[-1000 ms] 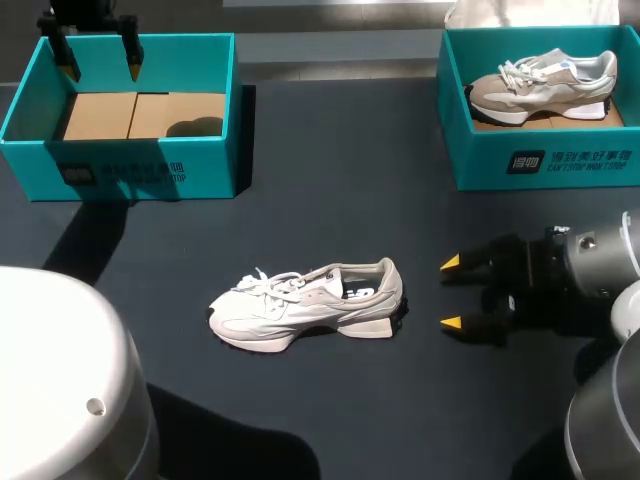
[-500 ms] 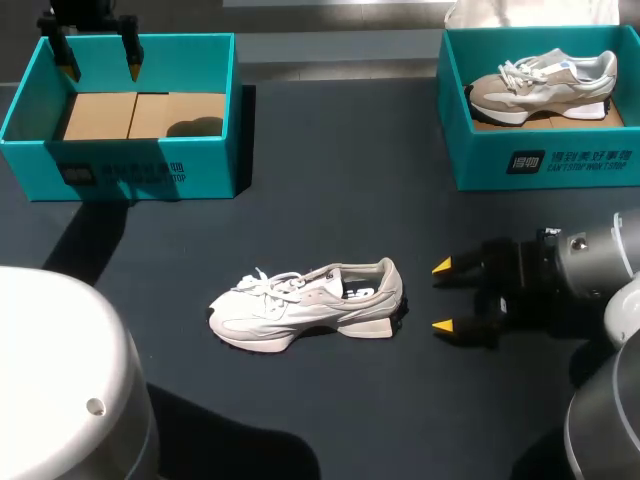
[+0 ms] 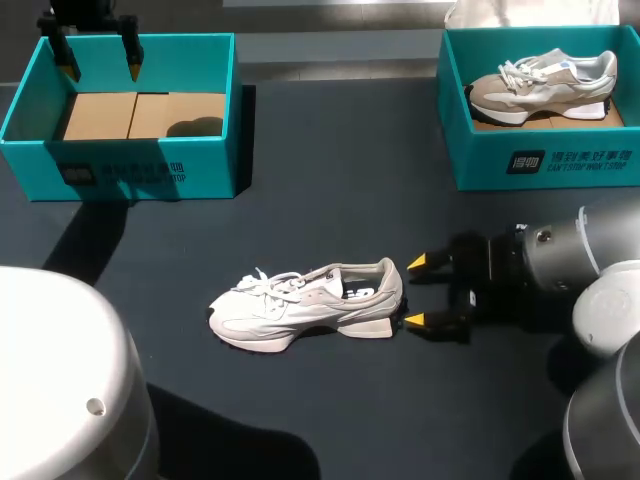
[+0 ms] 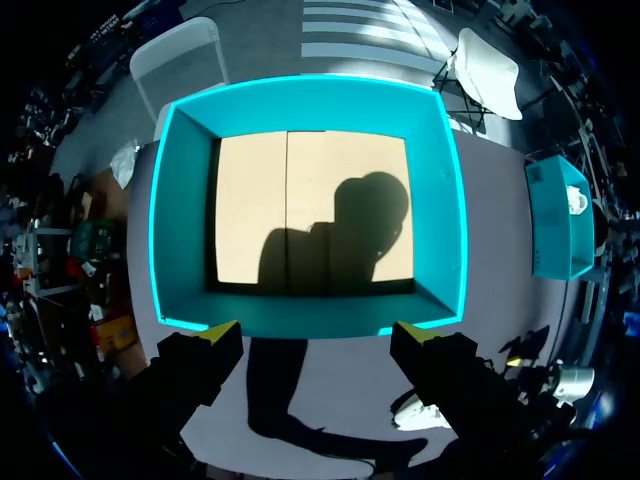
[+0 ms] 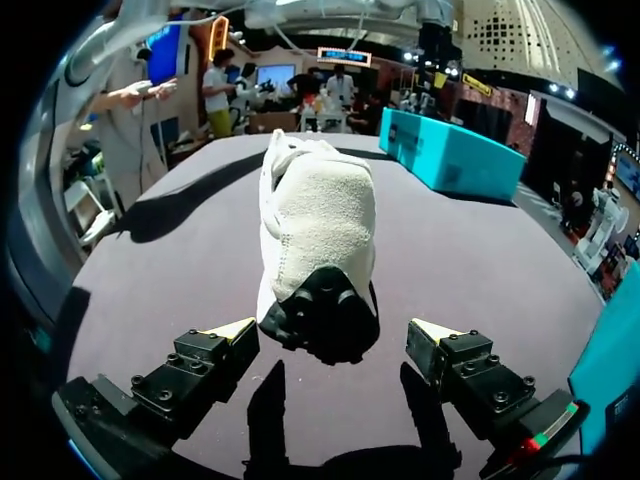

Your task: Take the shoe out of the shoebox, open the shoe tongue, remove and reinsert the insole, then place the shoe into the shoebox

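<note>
1. Looking down in the head view, I counted two shoes, two shoeboxes and two sets of fingers.
   - The shoe (image 3: pixel 305 305) lay out on the desk (image 3: pixel 330 180), heel toward the right fingers (image 3: pixel 415 292).
   - Those fingers stood wide open and held nothing, with their yellow tips just beside the heel on either side.
   - The left fingers (image 3: pixel 100 62) hung open and empty over the far rim of the empty shoebox (image 3: pixel 140 165).
   - A second shoe (image 3: pixel 545 80) sat in the second shoebox (image 3: pixel 545 160), well apart from the rest.
   - I judged the main risk to be a push rather than a grip. If one tip met the heel first, the light shoe could have slid or spun across the smooth desk.

2. In the left wrist view there was one empty shoebox (image 4: pixel 185 220) ahead of the open left fingers (image 4: pixel 312 338), with nothing between them.
   - A small part of one shoe (image 4: pixel 420 412) and the edge of the second shoebox (image 4: pixel 555 225) also showed.
   - Parked that far from the shoe, this arm could not have steadied it if it moved.

3. In the right wrist view one shoe (image 5: pixel 320 220) lay heel-first between the spread right fingers (image 5: pixel 333 335), and neither tip clearly touched it.
   - A squeeze low on the dark sole might have slipped off.
   - One high on the soft collar could have crushed it and trapped the insole.
</note>
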You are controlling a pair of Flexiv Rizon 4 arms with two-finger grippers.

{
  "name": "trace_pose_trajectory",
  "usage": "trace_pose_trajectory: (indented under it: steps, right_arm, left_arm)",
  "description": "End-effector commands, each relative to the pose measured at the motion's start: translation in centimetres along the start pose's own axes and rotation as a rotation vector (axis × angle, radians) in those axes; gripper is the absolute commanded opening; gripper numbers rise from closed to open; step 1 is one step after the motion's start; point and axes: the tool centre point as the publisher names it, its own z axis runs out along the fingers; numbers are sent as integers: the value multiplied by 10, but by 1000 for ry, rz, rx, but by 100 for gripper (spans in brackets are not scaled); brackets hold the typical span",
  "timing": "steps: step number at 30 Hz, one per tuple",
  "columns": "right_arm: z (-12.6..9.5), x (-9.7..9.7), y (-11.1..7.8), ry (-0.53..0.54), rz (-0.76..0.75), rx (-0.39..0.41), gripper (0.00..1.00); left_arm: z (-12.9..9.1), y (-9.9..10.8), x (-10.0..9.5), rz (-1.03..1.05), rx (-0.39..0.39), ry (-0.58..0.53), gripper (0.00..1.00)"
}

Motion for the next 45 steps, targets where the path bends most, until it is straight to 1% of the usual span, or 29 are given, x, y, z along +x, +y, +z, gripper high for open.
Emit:
trace_pose_trajectory:
  steps: [1,3,7,13,20,27,34,38,39,40,41,45]
  right_arm:
    - [18,-2,5,33,10,14,100]
    - [23,1,8,44,3,7,100]
    - [25,2,11,39,20,6,100]
    - [34,7,24,52,26,-5,100]
    - [44,18,35,63,30,-21,100]
    - [58,23,39,67,30,-35,100]
    - [74,22,36,79,41,-33,100]
    - [77,20,35,83,37,-26,100]
    - [77,20,35,83,37,-26,45]
    - [77,20,35,83,37,-27,13]
    - [78,20,36,96,25,-29,0]
    - [78,21,37,95,25,-29,0]
  left_arm:
    - [0,0,0,0,0,0,100]
    - [0,0,0,0,0,0,100]
    - [0,0,0,0,0,0,100]
    - [0,0,0,0,0,0,100]
    - [0,0,0,0,0,0,100]
    - [0,0,0,0,0,0,100]
    - [0,0,0,0,0,0,100]
    - [0,0,0,0,0,0,100]
    - [0,0,0,0,0,0,100]
    - [0,0,0,0,0,0,100]
    - [0,0,0,0,0,0,100]
    - [0,0,0,0,0,0,100]
